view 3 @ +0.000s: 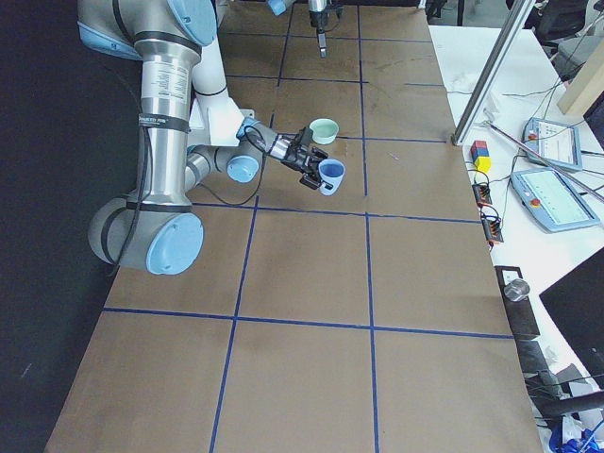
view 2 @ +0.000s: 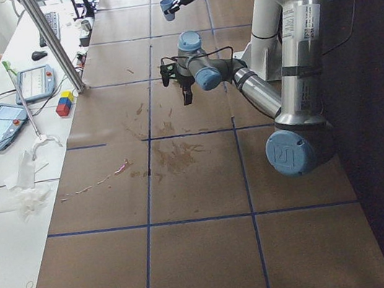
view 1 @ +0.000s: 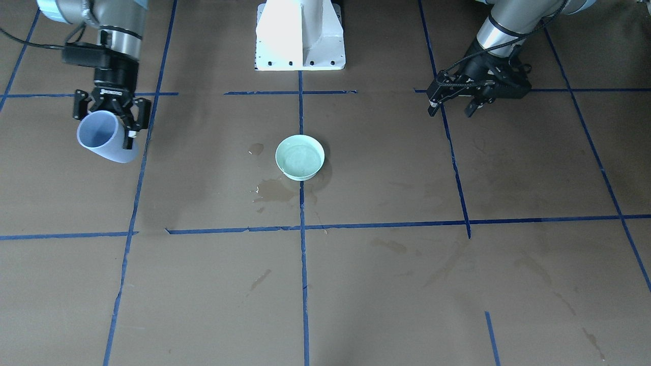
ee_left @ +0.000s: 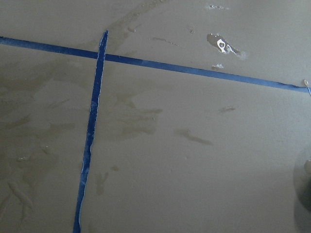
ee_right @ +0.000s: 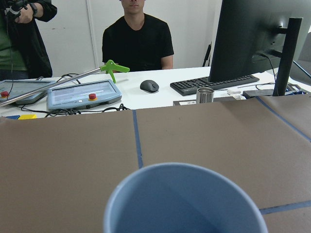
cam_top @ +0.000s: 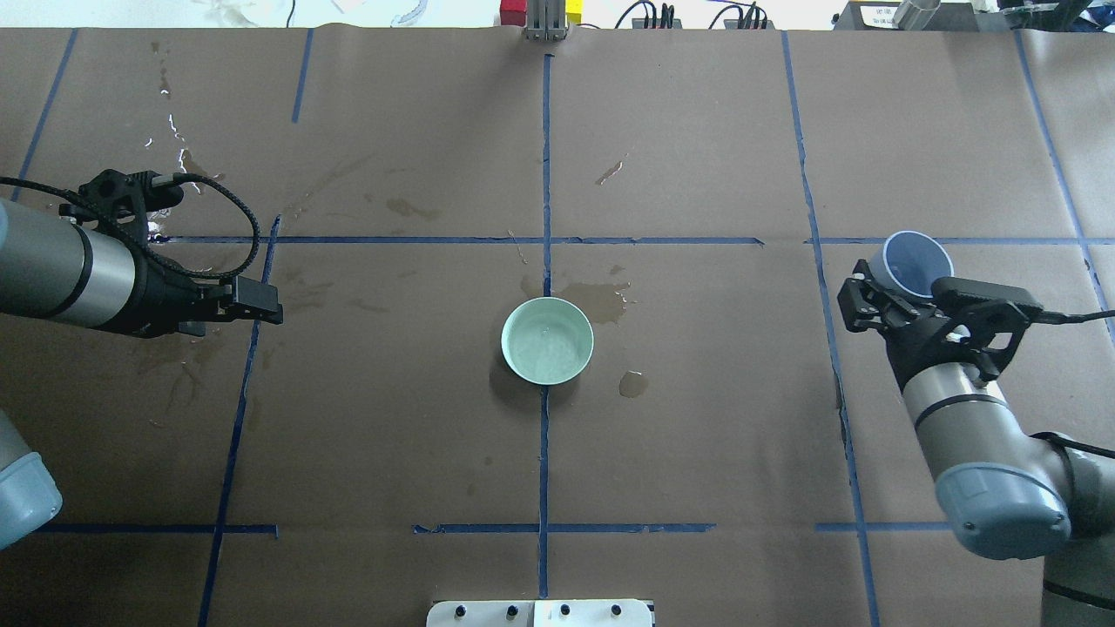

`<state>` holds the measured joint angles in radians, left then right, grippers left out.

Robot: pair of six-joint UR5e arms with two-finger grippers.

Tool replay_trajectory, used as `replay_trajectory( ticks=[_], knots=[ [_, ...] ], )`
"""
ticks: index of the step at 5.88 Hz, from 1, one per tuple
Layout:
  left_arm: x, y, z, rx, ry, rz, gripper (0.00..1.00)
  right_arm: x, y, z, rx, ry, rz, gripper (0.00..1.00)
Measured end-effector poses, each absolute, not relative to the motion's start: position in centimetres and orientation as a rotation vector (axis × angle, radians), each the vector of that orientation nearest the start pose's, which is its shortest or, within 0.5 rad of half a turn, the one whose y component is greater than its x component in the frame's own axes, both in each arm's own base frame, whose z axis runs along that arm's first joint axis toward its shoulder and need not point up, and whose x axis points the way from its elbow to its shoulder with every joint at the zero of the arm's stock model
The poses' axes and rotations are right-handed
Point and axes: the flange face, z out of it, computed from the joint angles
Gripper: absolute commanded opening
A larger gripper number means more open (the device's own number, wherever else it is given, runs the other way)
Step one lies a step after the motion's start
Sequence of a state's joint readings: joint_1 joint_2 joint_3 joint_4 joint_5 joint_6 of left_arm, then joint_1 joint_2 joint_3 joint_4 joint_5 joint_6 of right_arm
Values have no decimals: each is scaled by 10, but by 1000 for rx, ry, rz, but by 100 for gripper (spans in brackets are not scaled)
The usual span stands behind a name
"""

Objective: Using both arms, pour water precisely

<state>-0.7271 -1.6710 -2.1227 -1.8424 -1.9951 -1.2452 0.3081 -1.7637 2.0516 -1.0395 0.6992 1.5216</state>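
The cup (view 1: 104, 143) looks light and slippery, so the right gripper (view 1: 108, 121) pinches its sides, while the left gripper (view 1: 451, 108) hangs wide and empty.

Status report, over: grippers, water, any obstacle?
Right gripper shut on blue cup, tilted. Left gripper open, empty. Water in green bowl, puddle beside it. Nothing between cup and bowl.

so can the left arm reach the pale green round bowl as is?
Probably yes: the left claw hangs open and empty, with only brown paper table between it and the pale green round bowl. The right claw, holding the blue cup, is well clear.
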Motion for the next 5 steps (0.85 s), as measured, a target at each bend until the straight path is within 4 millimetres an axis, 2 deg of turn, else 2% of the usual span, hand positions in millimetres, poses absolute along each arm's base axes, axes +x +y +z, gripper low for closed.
replay_trajectory(
  ticks=[3, 4, 5],
  knots=[
    [304, -394, 327, 106, 978, -174, 100, -276, -327, 570, 996, -638, 543, 1],
    [305, -394, 327, 105, 978, -174, 100, -262, -324, 598, 1013, -626, 518, 2],
    [305, -394, 327, 104, 978, -173, 100, -258, -323, 612, 1020, -614, 508, 2]
  ],
)
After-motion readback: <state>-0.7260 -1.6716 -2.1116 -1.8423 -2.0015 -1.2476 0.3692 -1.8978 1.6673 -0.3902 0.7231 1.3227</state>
